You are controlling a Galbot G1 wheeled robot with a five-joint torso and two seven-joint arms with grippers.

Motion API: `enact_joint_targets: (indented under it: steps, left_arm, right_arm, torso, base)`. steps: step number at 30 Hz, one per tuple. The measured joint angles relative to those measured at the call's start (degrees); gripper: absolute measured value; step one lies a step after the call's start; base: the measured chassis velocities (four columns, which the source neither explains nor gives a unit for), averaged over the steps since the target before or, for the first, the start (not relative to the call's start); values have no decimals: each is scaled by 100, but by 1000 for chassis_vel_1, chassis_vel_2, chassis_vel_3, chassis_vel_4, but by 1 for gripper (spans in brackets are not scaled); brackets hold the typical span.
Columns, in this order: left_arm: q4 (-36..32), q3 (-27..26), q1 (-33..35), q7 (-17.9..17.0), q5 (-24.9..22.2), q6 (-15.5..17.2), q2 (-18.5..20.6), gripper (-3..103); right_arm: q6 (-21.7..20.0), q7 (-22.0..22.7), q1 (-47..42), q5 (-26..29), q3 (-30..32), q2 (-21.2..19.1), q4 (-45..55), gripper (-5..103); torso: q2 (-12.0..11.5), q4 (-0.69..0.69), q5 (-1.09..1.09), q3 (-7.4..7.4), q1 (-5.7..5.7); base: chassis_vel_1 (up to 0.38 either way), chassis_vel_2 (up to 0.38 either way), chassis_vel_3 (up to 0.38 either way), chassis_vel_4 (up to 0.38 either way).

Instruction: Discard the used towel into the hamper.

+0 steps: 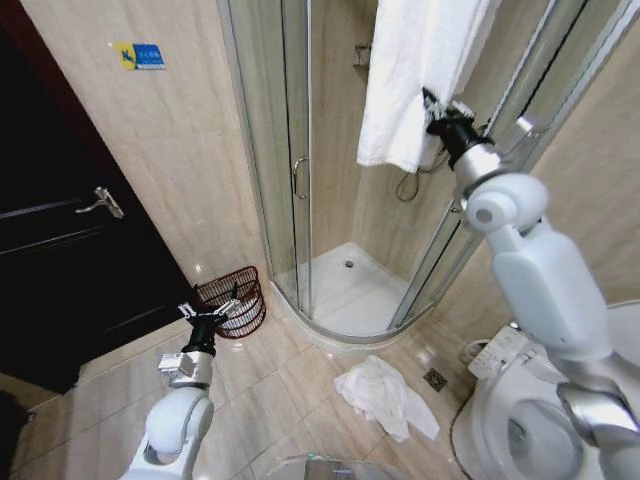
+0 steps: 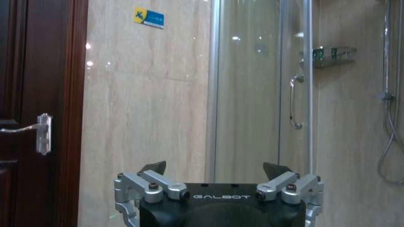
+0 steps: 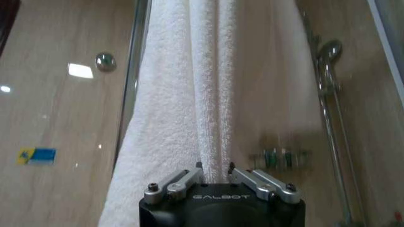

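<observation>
While the right gripper [image 3: 215, 168] reaches high on the right, its fingers pinched onto a fold of the hanging white terry-cloth towel [image 1: 415, 75], the left gripper [image 2: 215, 171] hovers low on the left with its fingers spread wide and empty. That towel drapes in soft, thick vertical pleats over the curved glass shower enclosure [image 1: 300, 180]; it looks limp and light, so a firm pinch on a bunched fold should carry it, though loose ends will trail. On the near beige tiled floor [image 1: 290, 385] lies a second crumpled white towel [image 1: 385, 395]. The round dark reddish-brown open-weave hamper [image 1: 235, 298] sits far left, just beyond the left gripper, mouth tilted open.
</observation>
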Motion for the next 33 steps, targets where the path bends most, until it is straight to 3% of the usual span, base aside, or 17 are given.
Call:
enact_joint_targets:
  steps: [6, 15, 33]
  left_arm:
    - [3, -9, 17, 11, 4, -30, -1, 100]
    - [33, 1, -14, 22, 6, -31, 33, 100]
    - [147, -76, 106, 178, -15, -167, 48, 100]
  right_arm:
    - [59, -138, -1023, -250, 349, 17, 222, 8]
    - [168, -298, -1864, -639, 703, 219, 336, 8]
    - [454, -555, -3660, -1670, 967, 1037, 412, 8]
  torso:
    - [-1, 0, -1, 0, 0]
    - [-1, 1, 0, 1, 0]
    - [-1, 1, 0, 1, 1]
  base:
    - [0, 0, 0, 0]
    - [0, 0, 0, 0]
    - [0, 0, 0, 0]
